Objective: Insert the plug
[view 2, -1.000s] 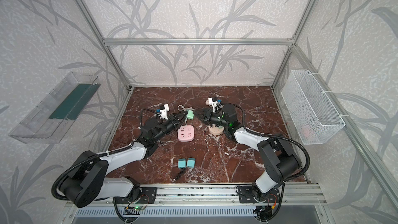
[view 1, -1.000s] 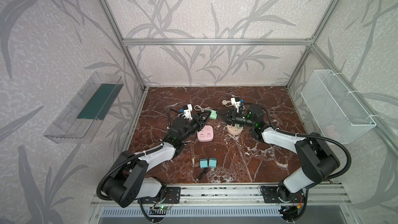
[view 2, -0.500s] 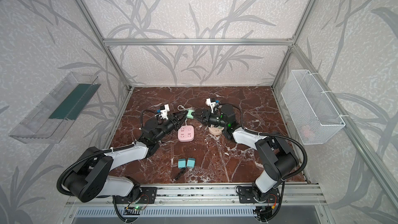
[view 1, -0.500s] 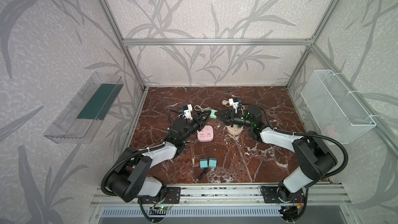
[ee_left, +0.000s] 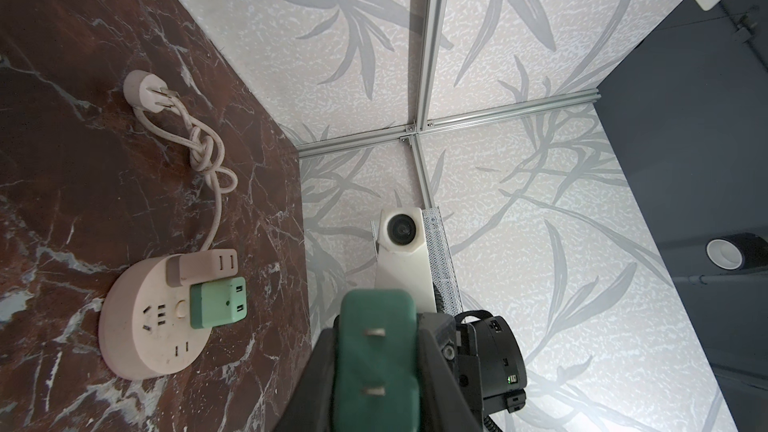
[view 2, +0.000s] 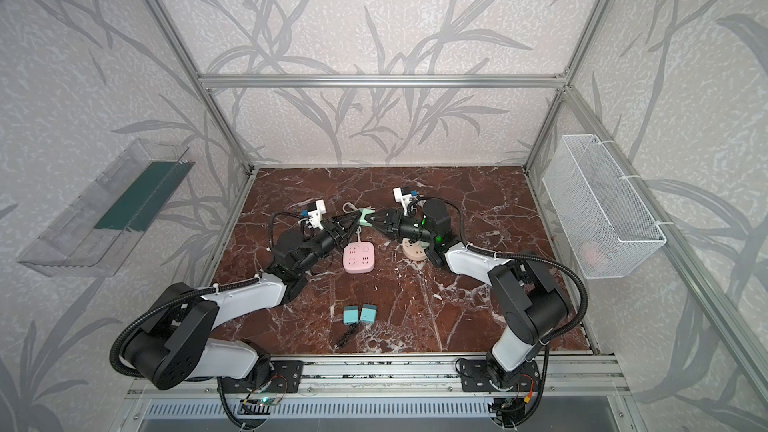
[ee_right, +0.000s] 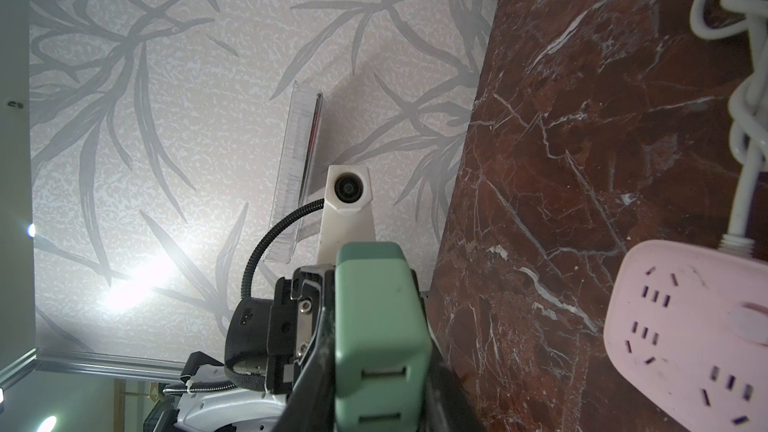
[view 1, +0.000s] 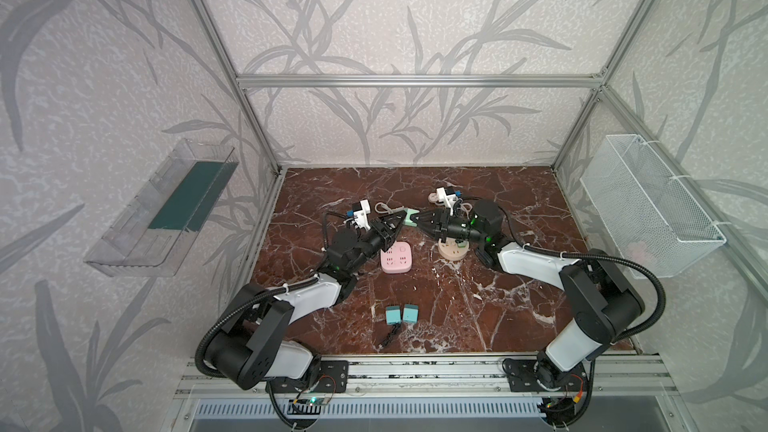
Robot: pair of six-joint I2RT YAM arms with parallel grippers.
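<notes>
A green plug [view 1: 409, 216] hangs in the air above the table in both top views, held between the two arms. My left gripper [view 1: 401, 218] is shut on it from the left and my right gripper [view 1: 417, 218] is shut on it from the right. In the left wrist view the plug [ee_left: 376, 351] shows its face with two metal prongs, between my black fingers [ee_left: 318, 371]. The right wrist view shows the plug's [ee_right: 380, 326] slotted end. A pink square power strip [view 1: 396, 257] lies just below and in front of the plug. A round beige power strip [view 1: 453, 250] sits under the right arm.
The round strip [ee_left: 153, 326] carries a green adapter [ee_left: 218, 303] and a beige one [ee_left: 203, 268]; its knotted cord ends in a plug [ee_left: 143, 91] on the table. Two teal plugs [view 1: 401, 313] lie near the front. A wire basket [view 1: 648, 205] and a clear shelf [view 1: 166, 209] hang on the side walls.
My right gripper has moved left up to the green plug and closed its jaws on it. The left gripper has kept its hold and hardly moved.
</notes>
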